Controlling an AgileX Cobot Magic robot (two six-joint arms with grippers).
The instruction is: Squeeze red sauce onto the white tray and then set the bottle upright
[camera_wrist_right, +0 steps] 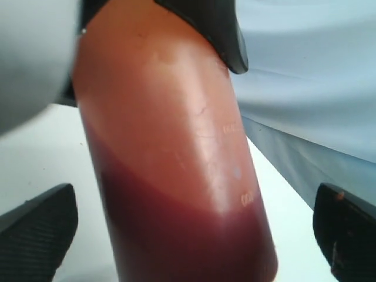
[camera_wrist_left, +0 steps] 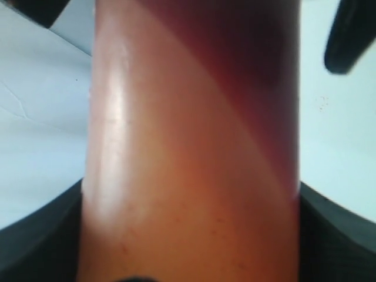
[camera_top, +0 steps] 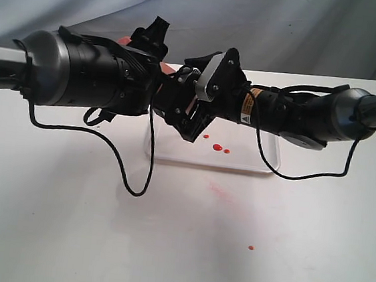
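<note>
Exterior view, observer asks: where does the bottle sit against the white tray (camera_top: 253, 163)?

Me: Both my arms meet over the tray's left end. The bottle (camera_top: 166, 68) is up there between them, clear of the tray floor. Only slivers of orange wall show past the black housings. I cannot give its tilt, and the nozzle is hidden.

Observer: State of your left gripper (camera_wrist_left: 188, 241)?

Me: Clamped on the bottle. In the left wrist view both fingers (camera_wrist_left: 41, 247) press against the wall, with no gap on either side. The bottle fills the frame. The red sauce (camera_wrist_left: 247, 64) inside reads darker, and its edge runs slantwise across the wall.

Observer: And your right gripper (camera_wrist_right: 188, 235)?

Me: Jaws wide. In the right wrist view the bottle passes between the fingers (camera_wrist_right: 35, 232), with pale background showing on each side of it. No contact that I can see.

Observer: Any sauce outside the bottle?

Me: Three small drops (camera_top: 217, 147) lie close together on the tray floor, near its middle. One more drop (camera_top: 251, 247) is on the table (camera_top: 63, 236), well off the tray's near rim. A faint pink smear (camera_top: 218, 190) lies just off that same rim.
</note>
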